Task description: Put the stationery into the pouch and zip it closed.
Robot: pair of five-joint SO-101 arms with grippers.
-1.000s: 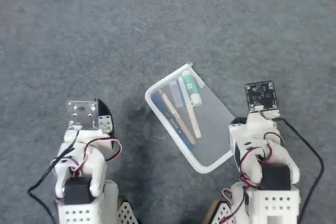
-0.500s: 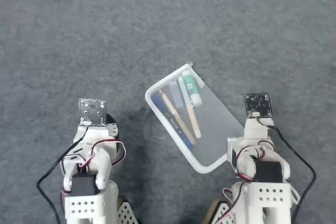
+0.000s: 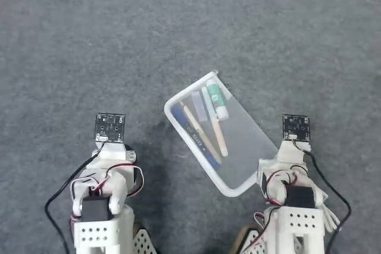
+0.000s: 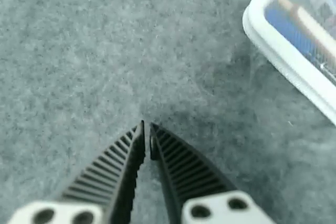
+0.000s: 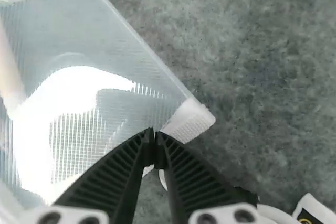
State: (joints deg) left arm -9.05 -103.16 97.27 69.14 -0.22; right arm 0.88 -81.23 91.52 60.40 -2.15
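The pouch [image 3: 217, 132] lies unmoved on the table [image 3: 89, 46] between the arms, stationery [image 3: 205, 126] inside. Both arms have drawn back toward their bases, left gripper [image 4: 146, 128] and right gripper [image 5: 154, 134] clenched on nothing, so the job looks finished

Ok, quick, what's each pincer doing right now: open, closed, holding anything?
Left pincer: closed, empty, above the grey mat.
Right pincer: closed, empty, tips by the corner of the pouch.

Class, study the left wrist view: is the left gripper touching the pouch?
Apart. The left wrist view shows bare grey mat between the left gripper, tips shut, and the white edge of the pouch.
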